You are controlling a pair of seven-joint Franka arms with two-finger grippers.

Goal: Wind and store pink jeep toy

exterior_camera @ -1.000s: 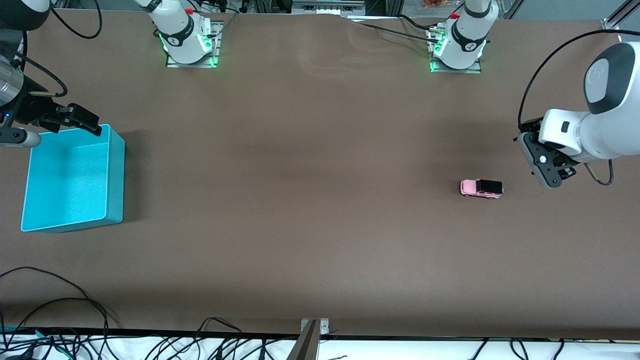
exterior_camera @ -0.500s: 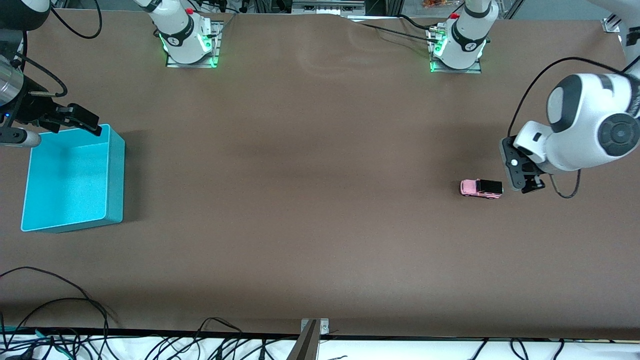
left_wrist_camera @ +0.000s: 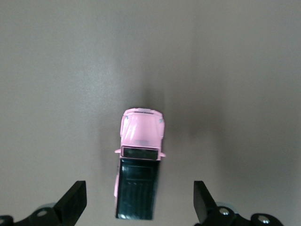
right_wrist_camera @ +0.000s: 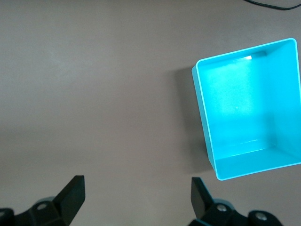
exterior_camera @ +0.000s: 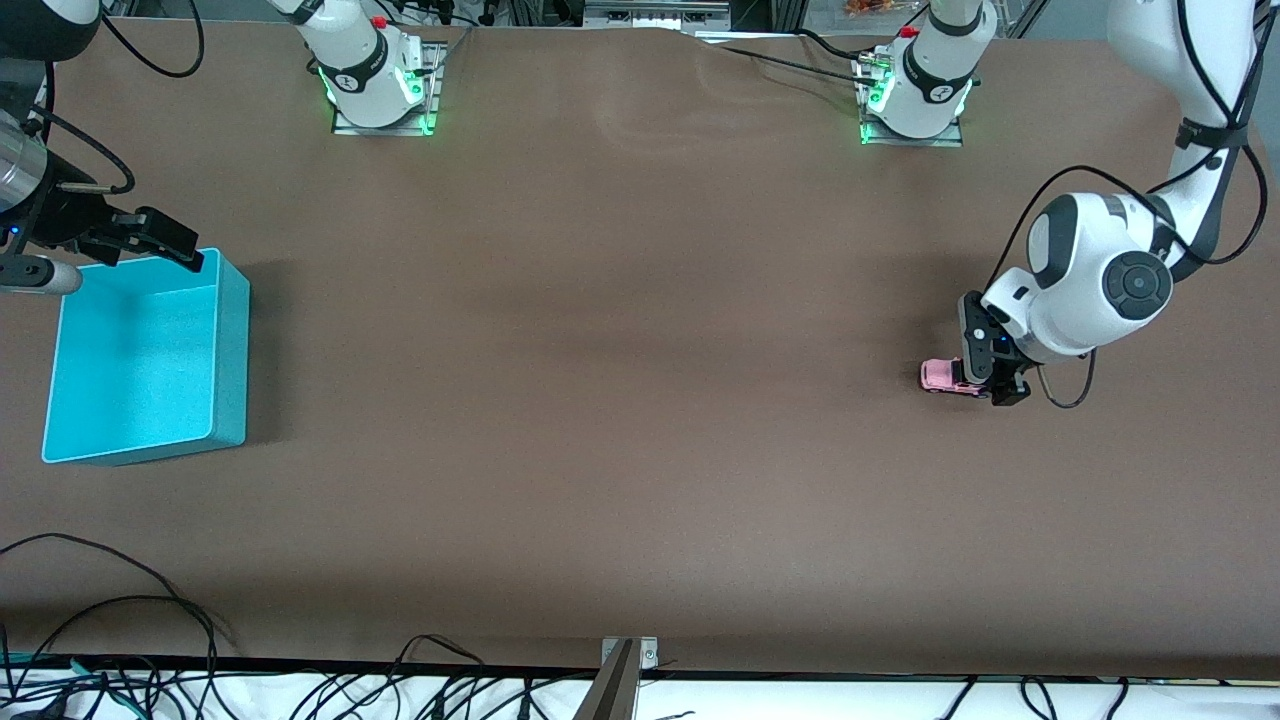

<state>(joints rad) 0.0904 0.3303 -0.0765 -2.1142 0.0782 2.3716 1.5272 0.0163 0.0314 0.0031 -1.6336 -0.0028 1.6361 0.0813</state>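
Pink jeep toy point(exterior_camera: 940, 375) sits upright on its wheels on the brown desk point(exterior_camera: 620, 400), toward the left arm's end, in the right-hand part of the front frame a little below mid-height. Its pink hood points toward the right arm's end; the black roof and rear section are mostly covered in the front view by the left arm's wrist.

Left hand point(exterior_camera: 985, 385) is directly over the rear half of the jeep, pointing down. In the left wrist view the jeep point(left_wrist_camera: 139, 162) lies in the lower centre of the frame, lengthwise between the two fingers point(left_wrist_camera: 73, 201) — fingers spread wide, one at each lower corner of that frame, each well clear of the toy's sides. No contact visible; nothing is gripped. Whether the fingertips have reached desk level cannot be told.

Right hand point(exterior_camera: 160, 240) waits at the upper left of the front frame, over the edge of the turquoise bin point(exterior_camera: 230, 350) that lies farther from the front camera. In the right wrist view its fingers point(right_wrist_camera: 70, 195) stand apart with only bare desk between them, holding nothing — the bin point(right_wrist_camera: 207, 127) shows at the right side of that frame, open top up.

Bin and jeep are well apart, at the two ends of the desk.
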